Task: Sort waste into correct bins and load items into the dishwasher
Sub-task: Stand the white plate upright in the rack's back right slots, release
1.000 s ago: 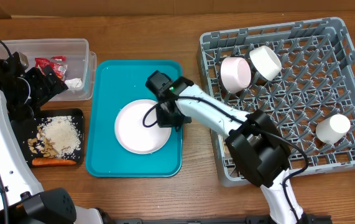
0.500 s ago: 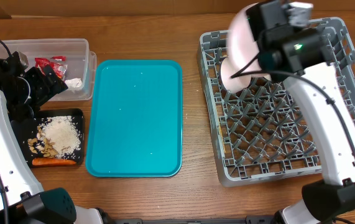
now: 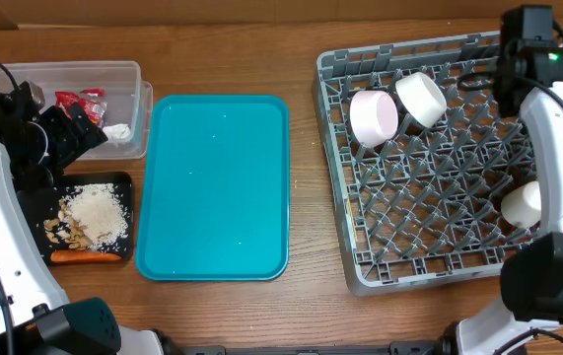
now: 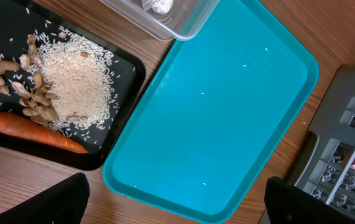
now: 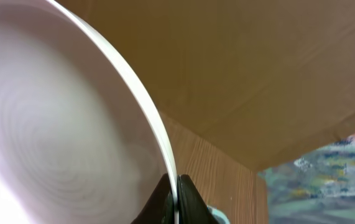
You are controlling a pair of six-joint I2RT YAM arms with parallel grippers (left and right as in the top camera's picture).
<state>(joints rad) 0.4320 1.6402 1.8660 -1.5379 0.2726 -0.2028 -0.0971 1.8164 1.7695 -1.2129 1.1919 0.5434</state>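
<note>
My right gripper (image 5: 176,186) is shut on the rim of a white plate (image 5: 53,124), which fills the left of the right wrist view. In the overhead view this gripper (image 3: 526,39) is above the back right corner of the grey dish rack (image 3: 439,247), and the plate is not visible there. The rack holds a pink cup (image 3: 373,115) and two white cups (image 3: 421,97) (image 3: 521,202). The teal tray (image 3: 214,187) has nothing on it. My left gripper (image 4: 177,208) is open and holds nothing; it also shows in the overhead view (image 3: 69,133), left of the tray.
A clear bin (image 3: 74,74) with wrappers stands at the back left. A black tray (image 3: 89,217) with rice, peanuts and a carrot (image 4: 37,134) lies left of the teal tray. Bare wood separates the teal tray and the rack.
The right gripper lifted the white plate off the teal tray and carried it right, over the rack to its back right corner. The left arm has not moved.
</note>
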